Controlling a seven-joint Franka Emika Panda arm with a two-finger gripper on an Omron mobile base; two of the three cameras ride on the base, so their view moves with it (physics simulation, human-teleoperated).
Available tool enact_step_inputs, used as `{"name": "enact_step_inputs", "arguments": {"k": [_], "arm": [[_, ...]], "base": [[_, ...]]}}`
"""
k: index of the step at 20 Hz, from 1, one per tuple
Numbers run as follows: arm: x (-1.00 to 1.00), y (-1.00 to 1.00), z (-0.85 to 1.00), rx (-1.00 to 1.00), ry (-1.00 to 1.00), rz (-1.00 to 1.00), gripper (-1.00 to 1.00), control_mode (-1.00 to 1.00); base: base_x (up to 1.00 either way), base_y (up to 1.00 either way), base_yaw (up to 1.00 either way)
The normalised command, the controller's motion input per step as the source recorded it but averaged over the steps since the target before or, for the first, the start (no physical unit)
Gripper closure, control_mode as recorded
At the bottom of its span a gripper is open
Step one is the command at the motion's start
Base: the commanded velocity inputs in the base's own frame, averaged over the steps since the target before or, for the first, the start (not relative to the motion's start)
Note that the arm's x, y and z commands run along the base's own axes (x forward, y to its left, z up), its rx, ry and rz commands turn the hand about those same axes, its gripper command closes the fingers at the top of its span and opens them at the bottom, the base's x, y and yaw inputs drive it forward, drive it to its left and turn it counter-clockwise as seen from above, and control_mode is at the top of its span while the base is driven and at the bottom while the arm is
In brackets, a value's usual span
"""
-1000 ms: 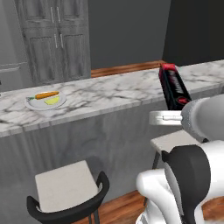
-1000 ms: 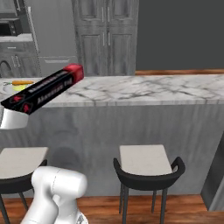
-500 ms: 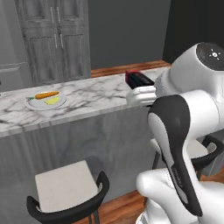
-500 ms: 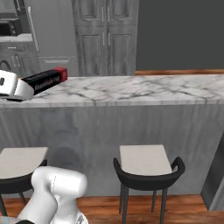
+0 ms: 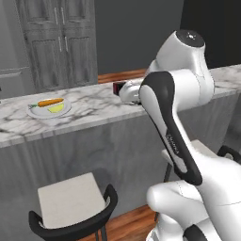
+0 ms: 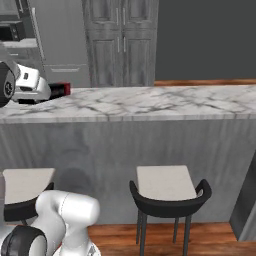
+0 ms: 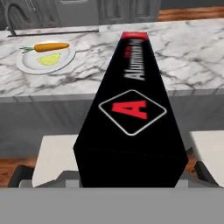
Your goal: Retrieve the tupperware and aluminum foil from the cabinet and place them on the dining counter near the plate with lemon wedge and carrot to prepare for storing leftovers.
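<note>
Gripping the aluminum foil (image 7: 131, 122) near its black end, the gripper (image 7: 131, 181) held the carton out over the bench (image 7: 192, 48), red end forward, off to the side of the plate (image 7: 26, 65) and not yet set down. Carton looked light, stiff and slick-sided, and long enough to lever in an end grip, so a mid-length hold would have been steadier.

walls: dark grey | doors (image 6: 122, 42): panelled grey | floor (image 6: 200, 235): wood | stools (image 6: 167, 192): black-framed
</note>
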Motion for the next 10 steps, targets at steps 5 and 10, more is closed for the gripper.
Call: {"name": "enact_step_inputs", "arguments": {"k": [5,10], "arm": [[0.74,0.16,-0.27,0.00,0.07,0.09,1.00,-1.00],[0.68,0.27,-0.50,0.00,0.06,0.10,1.00,-1.00]], "base": [[0.00,0.00,0.00],[0.00,0.00,0.00]]}}
